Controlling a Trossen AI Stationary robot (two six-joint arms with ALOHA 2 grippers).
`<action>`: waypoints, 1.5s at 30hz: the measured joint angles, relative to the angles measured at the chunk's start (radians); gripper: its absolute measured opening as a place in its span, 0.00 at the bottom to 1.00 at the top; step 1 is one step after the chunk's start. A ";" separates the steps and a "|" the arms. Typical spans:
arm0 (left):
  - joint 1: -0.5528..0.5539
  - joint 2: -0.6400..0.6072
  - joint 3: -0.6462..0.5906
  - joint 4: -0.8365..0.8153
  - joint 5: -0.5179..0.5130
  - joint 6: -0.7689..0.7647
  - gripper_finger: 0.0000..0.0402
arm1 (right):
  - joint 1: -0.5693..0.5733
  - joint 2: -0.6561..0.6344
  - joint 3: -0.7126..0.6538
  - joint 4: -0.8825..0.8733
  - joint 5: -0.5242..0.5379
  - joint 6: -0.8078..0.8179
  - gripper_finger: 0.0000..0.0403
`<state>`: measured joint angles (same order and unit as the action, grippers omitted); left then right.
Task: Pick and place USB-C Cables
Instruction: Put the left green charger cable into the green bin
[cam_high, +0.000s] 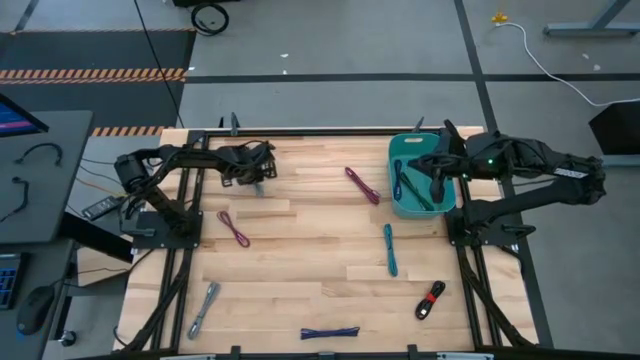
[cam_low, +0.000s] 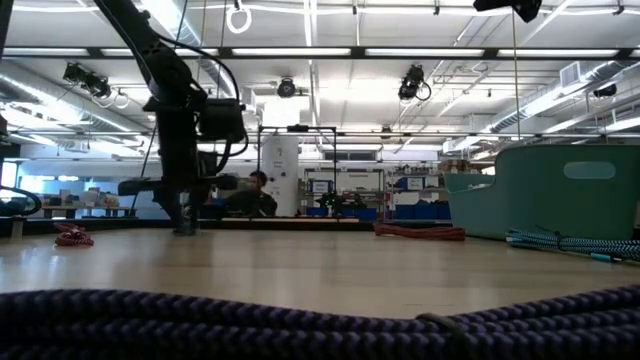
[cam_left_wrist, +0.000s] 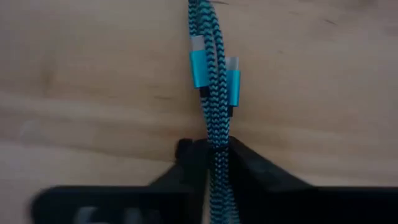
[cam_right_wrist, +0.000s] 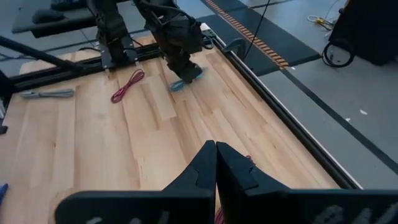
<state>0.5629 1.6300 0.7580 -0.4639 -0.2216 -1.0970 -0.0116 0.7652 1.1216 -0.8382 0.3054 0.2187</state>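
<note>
My left gripper (cam_high: 258, 176) points down at the table's far left part and is shut on a teal braided USB-C cable bundle (cam_left_wrist: 211, 74). My right gripper (cam_high: 437, 180) hovers over the teal bin (cam_high: 400, 150), shut on nothing (cam_right_wrist: 216, 163). Cable bundles (cam_high: 408, 186) lie inside the bin. Loose on the wood lie a magenta bundle (cam_high: 233, 228), a maroon one (cam_high: 362, 185), another teal one (cam_high: 390, 248), a black-red one (cam_high: 430, 298), a blue one (cam_high: 330, 332) and a silver-grey one (cam_high: 204, 308). My left gripper pinches the teal bundle between its two fingers (cam_left_wrist: 189, 158), coming from above and pointing down. The fingers lie across the strands (cam_left_wrist: 216, 132), a little below the two teal plugs (cam_left_wrist: 199, 68). The rest of the bundle runs out along the wood (cam_right_wrist: 184, 81).
The bin stands at the table's far right, beside the right arm's base. The left arm's base frame (cam_high: 165, 215) sits at the left edge. The blue bundle (cam_low: 300, 320) lies at the near edge. Bare wood spans the table's middle (cam_high: 310, 240). A person sits far behind (cam_low: 258, 195).
</note>
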 joint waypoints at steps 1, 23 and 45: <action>0.001 -0.006 0.005 0.001 0.023 0.046 0.08 | 0.000 -0.001 0.006 0.000 0.001 0.008 0.02; -0.209 0.320 0.850 0.526 0.317 0.410 0.06 | 0.000 -0.160 0.157 -0.006 0.263 0.025 0.02; -0.334 0.989 1.520 0.622 0.221 0.330 0.13 | 0.001 -0.175 0.156 -0.022 0.250 0.041 0.02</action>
<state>0.2287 2.6187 2.2784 0.1577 -0.0003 -0.7675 -0.0109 0.5900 1.2774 -0.8601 0.5554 0.2592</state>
